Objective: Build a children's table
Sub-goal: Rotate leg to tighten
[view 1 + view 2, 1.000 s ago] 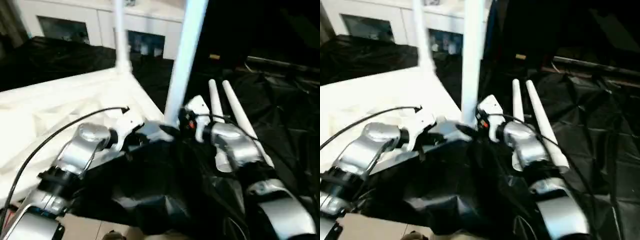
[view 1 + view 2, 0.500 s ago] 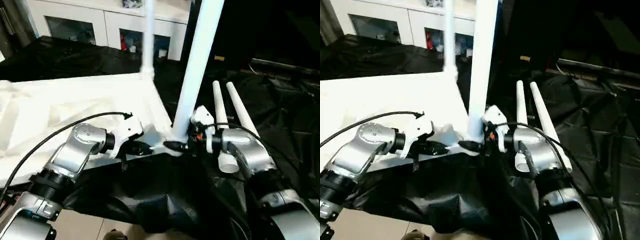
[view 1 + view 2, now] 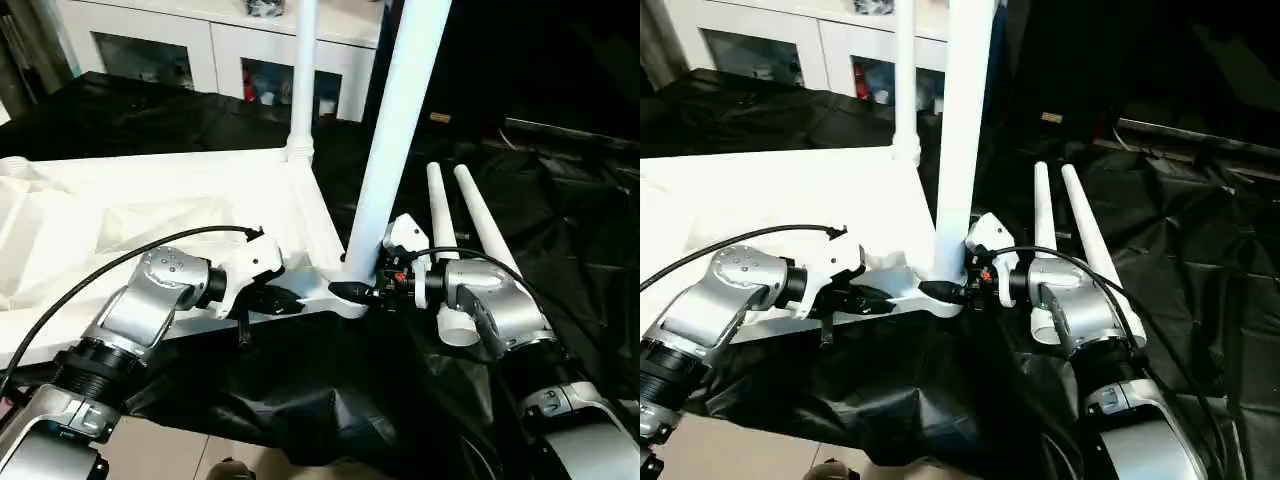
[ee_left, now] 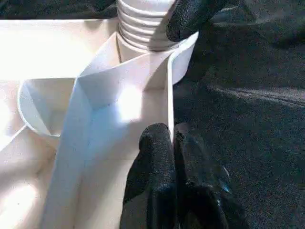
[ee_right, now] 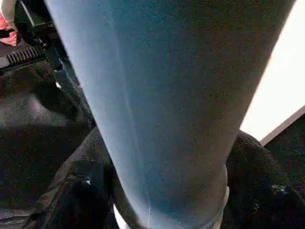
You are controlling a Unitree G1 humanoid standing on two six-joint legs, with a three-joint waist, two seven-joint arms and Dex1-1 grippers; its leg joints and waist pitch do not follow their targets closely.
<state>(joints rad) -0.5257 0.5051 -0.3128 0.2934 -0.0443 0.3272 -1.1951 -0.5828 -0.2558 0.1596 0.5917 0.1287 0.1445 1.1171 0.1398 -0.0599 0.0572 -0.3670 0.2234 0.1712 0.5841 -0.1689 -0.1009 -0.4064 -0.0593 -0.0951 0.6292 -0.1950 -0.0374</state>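
Upright leg point(image 3: 398, 150) top cut by frame edge.

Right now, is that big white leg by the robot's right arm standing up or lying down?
Standing up: the leg rises from the tabletop's near corner socket.

White top point(image 3: 150, 215) lies upside down; two legs point(image 3: 400, 130) stand upright in corner sockets, two spare legs point(image 3: 478, 222) lie beside it.

White tabletop point(image 3: 150, 215) and white legs: two upright point(image 3: 400, 130), two lying loose point(image 3: 470, 215). Black sheet point(image 3: 560, 230) underneath. Silver forearms point(image 3: 150, 300) with black-fingered pincers point(image 3: 350, 292). White cabinet point(image 3: 200, 45) with dark glass doors.
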